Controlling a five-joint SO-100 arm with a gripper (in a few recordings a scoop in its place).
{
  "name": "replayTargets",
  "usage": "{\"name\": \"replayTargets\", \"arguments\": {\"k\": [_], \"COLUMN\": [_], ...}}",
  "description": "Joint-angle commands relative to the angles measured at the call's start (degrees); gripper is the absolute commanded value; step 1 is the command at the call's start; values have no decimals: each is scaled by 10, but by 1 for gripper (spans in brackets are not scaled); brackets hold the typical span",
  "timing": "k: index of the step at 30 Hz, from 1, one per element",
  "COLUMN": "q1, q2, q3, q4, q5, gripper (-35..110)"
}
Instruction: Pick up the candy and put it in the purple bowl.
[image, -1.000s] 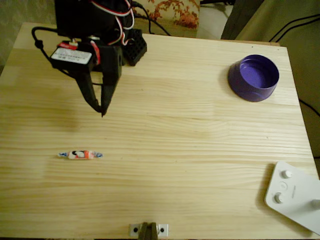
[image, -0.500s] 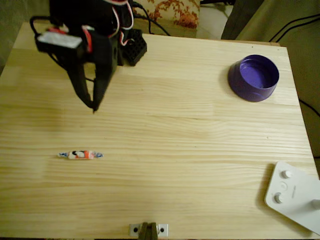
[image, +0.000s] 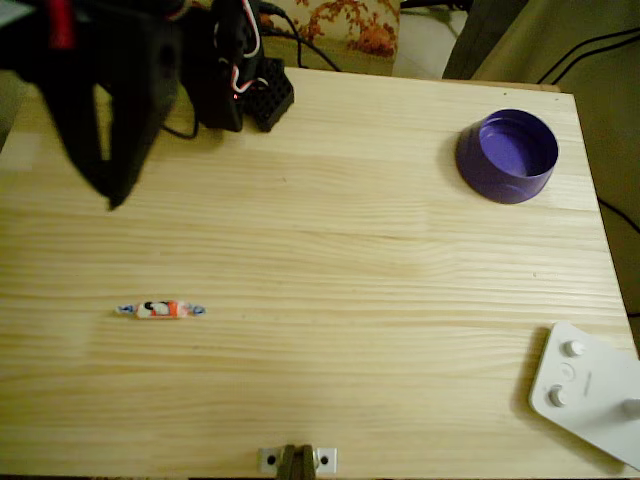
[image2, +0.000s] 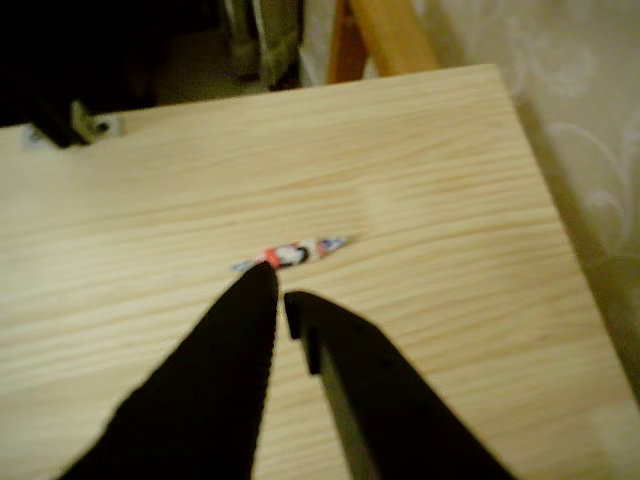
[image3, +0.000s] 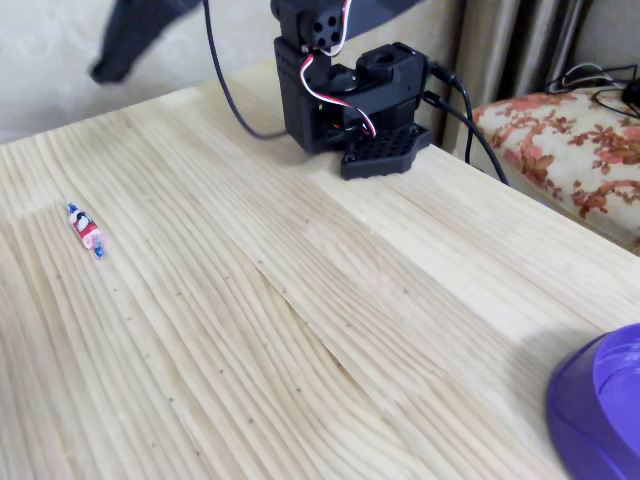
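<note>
In the overhead view the black tool (image: 112, 200) hangs over the upper left of the frame, its dark fingers pointing down toward the left part of the pale wooden table (image: 330, 300). Below it, in the lower left of the frame and well apart from the fingertips, the candy (image: 160, 310) lies flat on the table, its long axis running left to right, bluish twisted ends on either side of an orange-and-white middle. The arm's black base (image: 255, 95) sits at the table's upper edge, right of the tool. Far across, in the upper right of the frame, stands the purple bowl (image: 507, 155), upright, nothing in it. A white device with knobs (image: 585, 390) rests at the lower right corner.

In the wrist view the tool (image2: 280, 292) is nearly clenched, only a thin slit between the two tips, nothing held; the candy (image2: 290, 254) shows just above the tips.

In the fixed view the candy (image3: 85, 230) lies at the left, the bowl's rim (image3: 600, 400) at the lower right.
</note>
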Motion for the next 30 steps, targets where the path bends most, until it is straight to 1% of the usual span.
{"name": "replayTargets", "arguments": {"k": [1,4,8,11,20,22,27,30], "q1": [19,21,19,19,19,18,-6,-15], "q2": [-102,-177,-254,-288,-388,-415,-478,-509], "q3": [-142,-216,-270,-279,-293,-320,-382,-399], "q4": [-13,-3,0,0,3,39,124,145], "q5": [-11,-81,-215,-277,-543,-609,-635,-661], "gripper": [0,0,0,0,0,0,0,0]}}
